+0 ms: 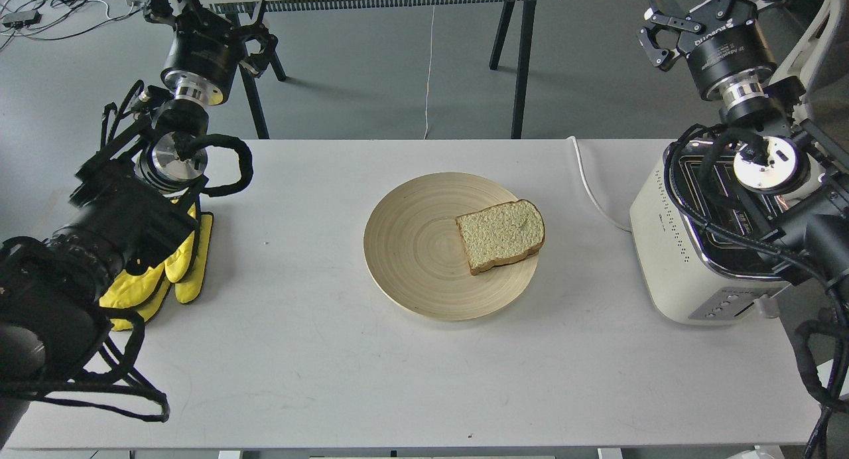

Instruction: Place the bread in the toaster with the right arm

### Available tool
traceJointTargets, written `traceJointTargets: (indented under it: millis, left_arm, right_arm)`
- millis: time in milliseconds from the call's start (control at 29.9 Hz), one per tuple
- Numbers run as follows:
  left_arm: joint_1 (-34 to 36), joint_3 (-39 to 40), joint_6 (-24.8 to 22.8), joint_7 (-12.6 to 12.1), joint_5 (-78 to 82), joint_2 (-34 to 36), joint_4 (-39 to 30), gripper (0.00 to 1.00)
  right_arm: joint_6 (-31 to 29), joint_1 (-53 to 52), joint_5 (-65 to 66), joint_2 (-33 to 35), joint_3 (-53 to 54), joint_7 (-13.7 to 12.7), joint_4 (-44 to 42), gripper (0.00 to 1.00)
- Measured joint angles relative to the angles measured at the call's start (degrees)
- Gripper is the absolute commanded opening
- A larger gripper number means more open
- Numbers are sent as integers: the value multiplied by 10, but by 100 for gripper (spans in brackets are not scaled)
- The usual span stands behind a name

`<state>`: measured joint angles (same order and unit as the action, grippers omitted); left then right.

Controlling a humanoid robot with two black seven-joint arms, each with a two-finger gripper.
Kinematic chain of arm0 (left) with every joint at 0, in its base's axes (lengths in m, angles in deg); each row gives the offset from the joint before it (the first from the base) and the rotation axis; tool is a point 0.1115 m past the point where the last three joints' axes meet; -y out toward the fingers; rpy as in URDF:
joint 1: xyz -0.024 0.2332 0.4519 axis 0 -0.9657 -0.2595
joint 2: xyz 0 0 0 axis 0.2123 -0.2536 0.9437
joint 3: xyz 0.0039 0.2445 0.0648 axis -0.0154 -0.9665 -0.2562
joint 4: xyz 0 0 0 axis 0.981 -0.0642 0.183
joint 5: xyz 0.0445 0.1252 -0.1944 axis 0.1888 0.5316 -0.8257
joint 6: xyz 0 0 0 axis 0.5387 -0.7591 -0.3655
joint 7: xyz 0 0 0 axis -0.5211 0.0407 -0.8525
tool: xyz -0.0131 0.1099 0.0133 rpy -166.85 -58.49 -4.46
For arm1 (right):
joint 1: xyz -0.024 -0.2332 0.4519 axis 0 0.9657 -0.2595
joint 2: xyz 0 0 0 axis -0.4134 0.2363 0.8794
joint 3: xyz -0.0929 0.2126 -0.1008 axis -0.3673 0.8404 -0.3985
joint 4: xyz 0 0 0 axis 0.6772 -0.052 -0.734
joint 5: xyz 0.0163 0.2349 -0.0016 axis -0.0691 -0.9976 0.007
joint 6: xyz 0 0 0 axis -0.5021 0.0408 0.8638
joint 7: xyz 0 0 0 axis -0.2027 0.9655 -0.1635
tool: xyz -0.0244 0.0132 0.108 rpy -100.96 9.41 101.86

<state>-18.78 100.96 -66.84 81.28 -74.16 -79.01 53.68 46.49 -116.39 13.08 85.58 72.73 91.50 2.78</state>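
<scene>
On right claw (670,21): "ROBOTIQ" (upside down)

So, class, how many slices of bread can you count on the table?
1. The bread lies flat on the right side of the round plate in the middle of the table. The toaster slots are partly hidden by the arm, so another could be inside.

Both arms, the left arm (99,240) and the right arm (763,180), are black with shiny silver joint rings and discs, looped black sleeved cables, and white lettering on the right wrist.
</scene>
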Motion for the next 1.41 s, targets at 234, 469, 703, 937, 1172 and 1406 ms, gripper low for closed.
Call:
traceJointTargets:
  millis: [234, 469, 703, 937, 1172, 1406]
  left_arm:
    - [0, 0, 0, 0, 0, 0, 0, 100]
    - [0, 1, 0, 0, -1, 1, 0, 100]
    - [0, 0, 0, 0, -1, -1, 0, 100]
    - [0, 0, 0, 0, -1, -3, 0, 100]
    - [0, 0, 0, 0, -1, -4, 0, 100]
    - [0, -1, 0, -1, 0, -4, 0, 100]
  right_arm:
    - [2, 1, 4, 1, -10, -5, -2, 100]
    - [14, -28, 45, 10, -90, -5, 19, 99]
    - [118, -47, 249, 46, -173, -4, 90, 99]
    - [236, -43, 493, 74, -264, -27, 163, 98]
    - [280, -48, 577, 67, -403, -94, 169, 86]
    - [283, -48, 586, 60, -477, -151, 160, 70]
